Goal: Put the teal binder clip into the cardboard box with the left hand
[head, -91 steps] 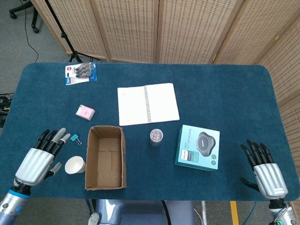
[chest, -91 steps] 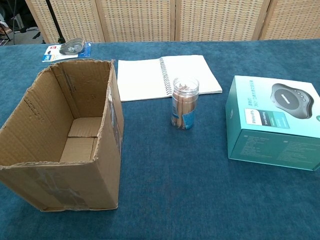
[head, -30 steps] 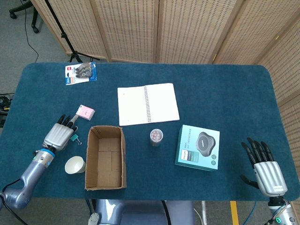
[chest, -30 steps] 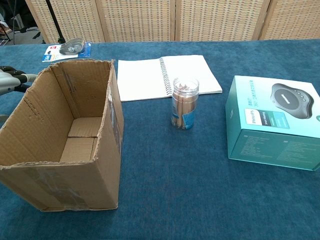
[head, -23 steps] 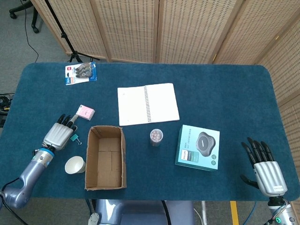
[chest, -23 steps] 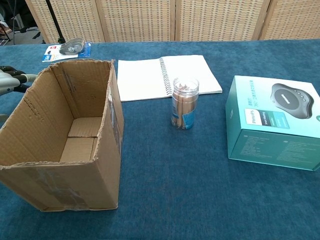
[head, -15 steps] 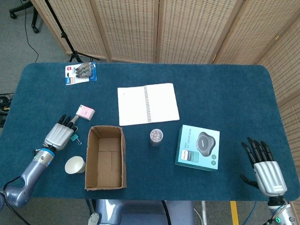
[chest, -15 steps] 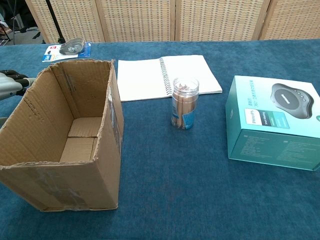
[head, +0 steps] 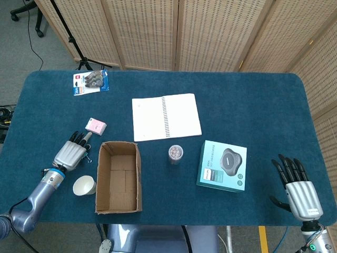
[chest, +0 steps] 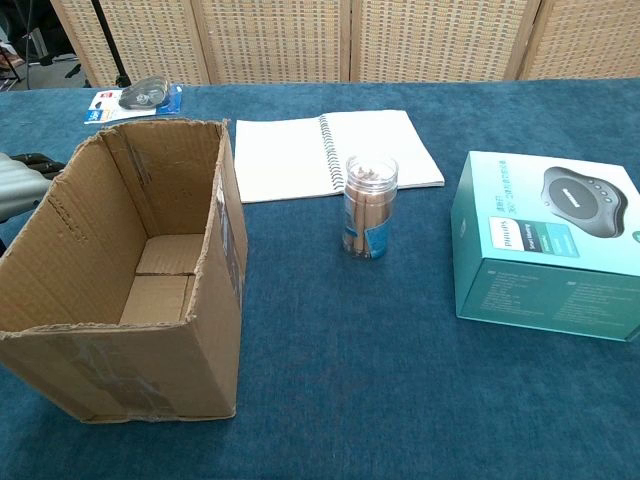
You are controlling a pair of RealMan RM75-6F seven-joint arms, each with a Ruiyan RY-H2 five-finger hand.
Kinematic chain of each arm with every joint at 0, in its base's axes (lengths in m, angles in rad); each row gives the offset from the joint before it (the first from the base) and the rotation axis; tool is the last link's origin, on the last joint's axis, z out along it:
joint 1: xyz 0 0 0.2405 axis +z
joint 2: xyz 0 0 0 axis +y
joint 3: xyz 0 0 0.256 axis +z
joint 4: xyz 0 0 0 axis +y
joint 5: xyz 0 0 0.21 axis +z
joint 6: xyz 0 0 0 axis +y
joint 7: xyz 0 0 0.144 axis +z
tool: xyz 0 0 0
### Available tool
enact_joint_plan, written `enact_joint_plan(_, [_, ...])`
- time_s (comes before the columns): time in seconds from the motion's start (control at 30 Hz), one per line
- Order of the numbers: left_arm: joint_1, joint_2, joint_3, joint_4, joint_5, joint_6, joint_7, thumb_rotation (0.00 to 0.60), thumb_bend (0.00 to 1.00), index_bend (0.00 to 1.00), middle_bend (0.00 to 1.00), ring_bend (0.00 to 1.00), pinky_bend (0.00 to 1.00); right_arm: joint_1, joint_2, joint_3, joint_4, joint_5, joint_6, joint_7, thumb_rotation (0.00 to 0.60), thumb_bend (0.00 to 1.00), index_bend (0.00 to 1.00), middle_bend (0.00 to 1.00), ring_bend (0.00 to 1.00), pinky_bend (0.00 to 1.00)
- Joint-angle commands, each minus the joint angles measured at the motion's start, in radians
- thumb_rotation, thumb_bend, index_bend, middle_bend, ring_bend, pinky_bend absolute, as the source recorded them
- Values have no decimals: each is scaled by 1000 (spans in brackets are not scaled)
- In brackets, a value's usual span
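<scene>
The binder clip, hidden under the left hand [head: 72,152] just beside the cardboard box [head: 119,176], is not yet boxed; whether it is grasped cannot be told.

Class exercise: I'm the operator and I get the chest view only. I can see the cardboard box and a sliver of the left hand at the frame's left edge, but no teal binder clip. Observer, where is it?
Observer: In the head view, the teal binder clip lies on the table just outside the cardboard box, by its left wall. The left hand covers most of it.
Operator: Is the hand gripping it?
Observer: I cannot tell. The hand lies over the clip with its fingers pointing away from the robot, and any contact is hidden.
Operator: Is anything close by that it could knock?
Observer: Yes, a paper cup stands upright just on the near side of that hand, left of the box.
</scene>
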Motion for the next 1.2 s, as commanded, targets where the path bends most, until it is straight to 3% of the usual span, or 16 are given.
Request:
enact_joint_plan(0.03, [3, -6, 0, 7, 4, 3, -4, 600, 338, 377, 0, 0, 0, 0, 0, 0, 1, 0, 0, 0, 600, 156, 20, 0, 0, 0])
enact_joint_plan(0.23, [8, -19, -2, 25, 7, 3, -11, 600, 353, 486, 0, 0, 0, 1, -1, 1, 1, 0, 1, 1, 600, 156, 20, 0, 0, 0])
enact_joint_plan(0.73, [20, 11, -18, -15, 20, 34, -20, 600, 361, 554, 0, 0, 0, 1, -1, 0, 4, -1, 1, 7, 600, 156, 20, 0, 0, 0])
enact_joint_plan(0.93, [32, 83, -40, -121, 25, 89, -14, 600, 361, 560, 0, 0, 0, 4, 3, 2, 2, 10, -9, 14, 600, 156, 20, 0, 0, 0])
enact_joint_plan(1.2, [61, 244, -76, -337, 56, 194, -36, 600, 363, 572, 0, 0, 0, 1, 6, 0, 1, 1, 1, 19, 600, 156, 20, 0, 0, 0])
